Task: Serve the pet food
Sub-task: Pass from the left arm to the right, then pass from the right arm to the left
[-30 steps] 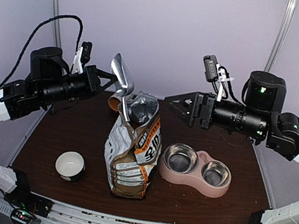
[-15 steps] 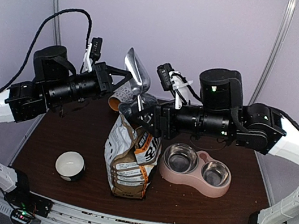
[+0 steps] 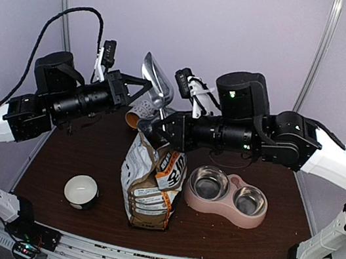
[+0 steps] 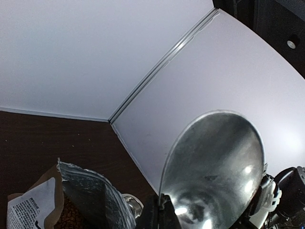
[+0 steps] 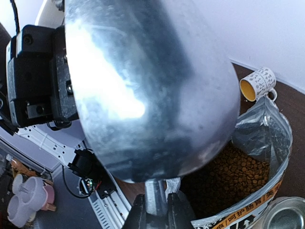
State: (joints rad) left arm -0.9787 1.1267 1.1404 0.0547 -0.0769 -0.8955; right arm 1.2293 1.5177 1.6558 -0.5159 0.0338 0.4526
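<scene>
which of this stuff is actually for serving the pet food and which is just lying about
For the job: pet food, printed bag holding it, metal scoop, pink double bowl.

Lying about: tipped mug behind the bag, small white bowl front left.

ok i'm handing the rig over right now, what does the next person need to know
The left hand is shut on the metal scoop, which is held bowl end up above the bag.
The right hand is closed around the scoop's handle lower down, so both hands hold it.
The pet food is in the open bag standing mid-table, and the scoop is empty.
The pink double bowl sits right of the bag. Both steel cups are empty.
Done: bag open, scoop picked up.
Left: scoop kibble from the bag and pour it into a cup.
</scene>
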